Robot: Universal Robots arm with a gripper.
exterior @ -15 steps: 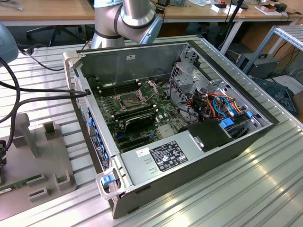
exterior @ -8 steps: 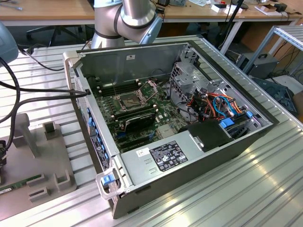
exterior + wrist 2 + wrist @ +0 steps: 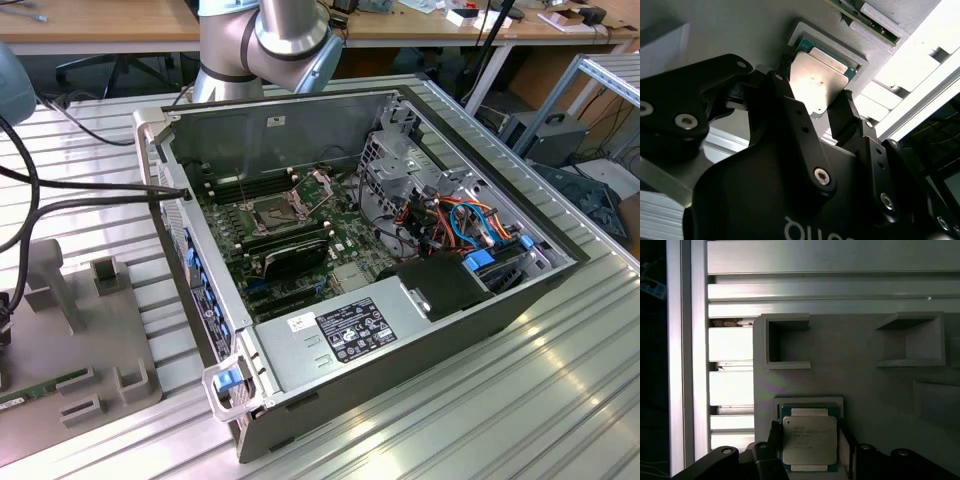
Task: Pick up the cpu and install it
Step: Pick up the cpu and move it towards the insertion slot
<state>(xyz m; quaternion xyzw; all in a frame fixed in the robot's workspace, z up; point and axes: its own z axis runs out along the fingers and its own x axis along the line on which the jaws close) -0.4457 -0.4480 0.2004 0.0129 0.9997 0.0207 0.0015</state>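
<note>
The cpu (image 3: 809,441) (image 3: 819,82), a flat square chip with a dull silver top and green rim, lies in a shallow framed recess of a grey holder block (image 3: 855,375). In both wrist views my gripper (image 3: 809,437) (image 3: 815,82) straddles it, with one black fingertip (image 3: 784,75) against one edge and the other against the opposite edge, so it looks shut on the chip. In the exterior view the open socket (image 3: 272,212) sits on the green motherboard inside the case.
The opened computer case (image 3: 420,330) lies on a ribbed aluminium table (image 3: 560,400), with cables, a drive cage and a power supply inside. The grey holder block (image 3: 80,330) stands at the exterior view's left and holds a memory stick (image 3: 40,390). Black cables (image 3: 70,195) cross above it.
</note>
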